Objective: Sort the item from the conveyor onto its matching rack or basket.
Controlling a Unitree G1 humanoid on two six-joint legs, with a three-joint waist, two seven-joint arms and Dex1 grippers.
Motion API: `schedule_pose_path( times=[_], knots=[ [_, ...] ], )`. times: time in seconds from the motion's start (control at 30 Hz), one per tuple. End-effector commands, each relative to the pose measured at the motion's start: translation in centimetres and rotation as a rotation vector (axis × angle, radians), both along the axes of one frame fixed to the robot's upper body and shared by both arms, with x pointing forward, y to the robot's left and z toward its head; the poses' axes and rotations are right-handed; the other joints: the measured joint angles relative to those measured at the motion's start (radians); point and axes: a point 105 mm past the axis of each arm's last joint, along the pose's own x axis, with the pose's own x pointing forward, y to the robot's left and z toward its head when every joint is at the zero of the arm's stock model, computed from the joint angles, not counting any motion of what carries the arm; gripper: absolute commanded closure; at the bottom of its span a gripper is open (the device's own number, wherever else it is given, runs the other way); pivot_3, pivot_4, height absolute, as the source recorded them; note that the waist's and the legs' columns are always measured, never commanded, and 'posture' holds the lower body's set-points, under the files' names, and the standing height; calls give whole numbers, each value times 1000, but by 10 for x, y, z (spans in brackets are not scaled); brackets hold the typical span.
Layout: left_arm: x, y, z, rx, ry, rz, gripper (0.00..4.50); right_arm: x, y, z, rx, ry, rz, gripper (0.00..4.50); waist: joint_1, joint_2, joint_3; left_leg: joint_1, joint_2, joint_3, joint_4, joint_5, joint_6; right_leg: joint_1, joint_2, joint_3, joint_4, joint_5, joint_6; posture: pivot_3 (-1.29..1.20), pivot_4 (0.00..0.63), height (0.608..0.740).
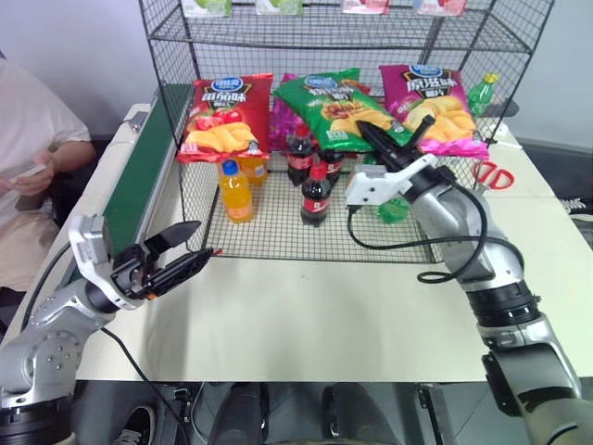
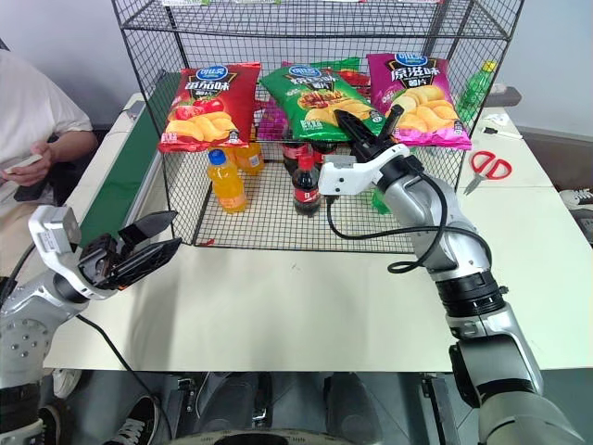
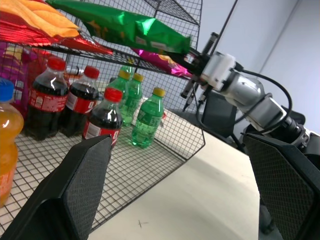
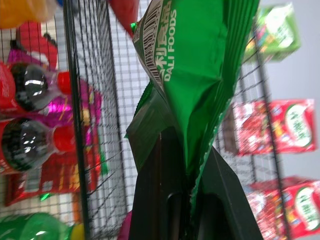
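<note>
Your right gripper (image 2: 369, 130) pinches the green bag (image 2: 320, 97) by its near edge; the bag runs away from you along the rack (image 2: 306, 37) shelf, between the red and magenta bags. Your left gripper (image 2: 148, 243) is wide and empty, well apart.

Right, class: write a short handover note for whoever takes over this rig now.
Right gripper: shut on the green bag, holding its edge at the rack shelf, between the red bag and magenta bag.
Left gripper: open, empty, over the table beside the conveyor.
Done: bag carried to the shelf.
Still to do: release it, draw the arm back.
</note>
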Motion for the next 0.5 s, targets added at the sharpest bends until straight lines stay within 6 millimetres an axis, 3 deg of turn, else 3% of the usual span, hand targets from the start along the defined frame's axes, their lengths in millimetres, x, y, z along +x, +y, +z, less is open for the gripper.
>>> schedule_pose_path(
  times=[0.03,0.5],
  knots=[
    [-6,-5,10,-6,-34,-14,23,0,6,25,29,-81,13,4500,-1,0,0,0,0,0,0,0,0,0,0,0,0,0,0,0,150,739],
    [-8,-10,12,7,-35,-12,23,12,8,12,71,-18,15,4500,-1,0,0,0,0,0,0,0,0,0,0,0,0,0,0,0,150,739]
  ],
)
